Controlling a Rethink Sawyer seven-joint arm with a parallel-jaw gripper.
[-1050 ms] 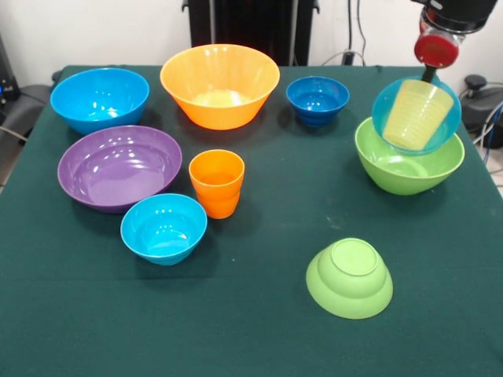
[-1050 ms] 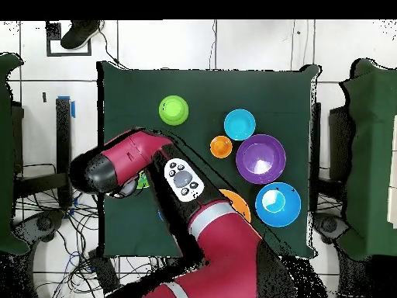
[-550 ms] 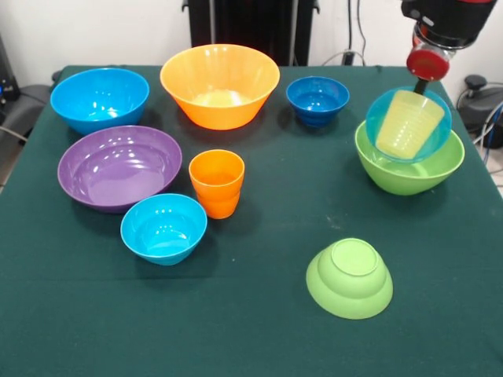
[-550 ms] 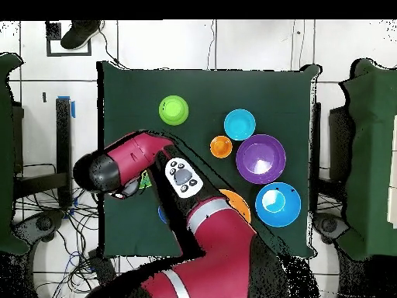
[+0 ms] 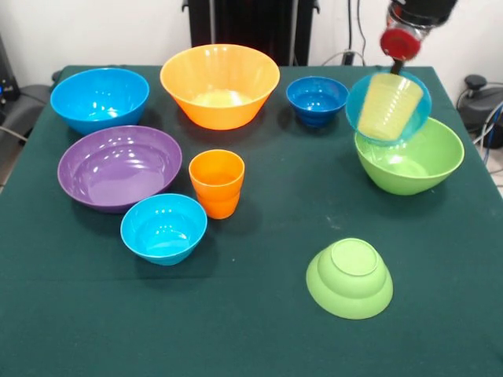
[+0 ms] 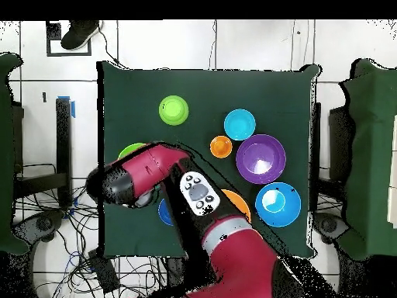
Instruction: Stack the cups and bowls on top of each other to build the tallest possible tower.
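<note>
Front view: green tablecloth point(image 5: 259, 330), white wall point(image 5: 94, 31).

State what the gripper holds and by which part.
The gripper holds a tilted light blue bowl with the yellow cup inside, lifted above the green bowl. The grip seems at the upper rim; exact contact is hidden.

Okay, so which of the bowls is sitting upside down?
The small lime green bowl at the table's near edge in the front view: its flat base faces up, while every other bowl shows its open inside.

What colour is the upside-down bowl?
Lime green. The upside-down bowl shows best in the front view.
</note>
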